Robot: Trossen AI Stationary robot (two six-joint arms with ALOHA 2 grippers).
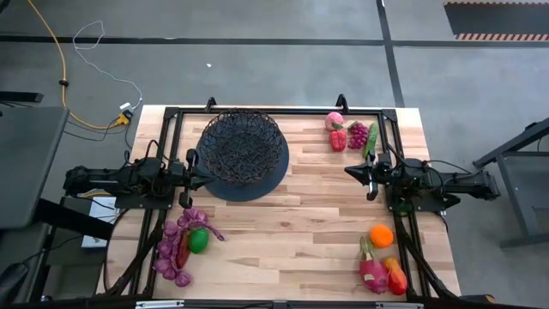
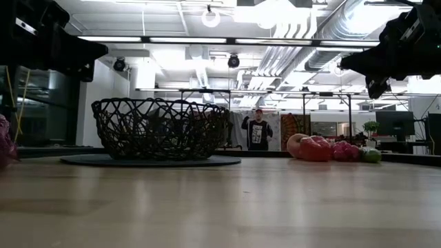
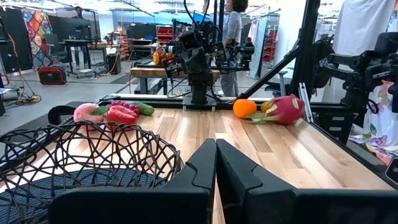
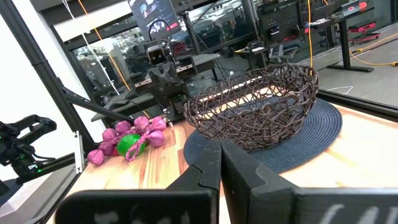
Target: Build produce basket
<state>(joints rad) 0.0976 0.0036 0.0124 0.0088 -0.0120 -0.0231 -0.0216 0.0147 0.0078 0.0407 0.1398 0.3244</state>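
**Basket empty, both arms waiting with closed fingers**

On your left side, the left end effector hovers just beside the basket, with its two fingers pressed together and nothing between them. In front of it, near the counter edge, lie the purple onions with a green lime in the middle of them.

The basket stands on a dark round mat at the far-left part of the counter, and I see no produce inside it yet. Its wire mesh looks stiff, so you can drop light things in from above.

At the far right lie a pink fruit, a red fruit, a small grape bunch and a cucumber. The right end effector is just near them, also fully closed and empty. At the near right are an orange, a dragon fruit and a mango.

The toys are probably light and smooth. I would take round ones across the middle, and the grapes at the thickest cluster, because they may hang loosely.
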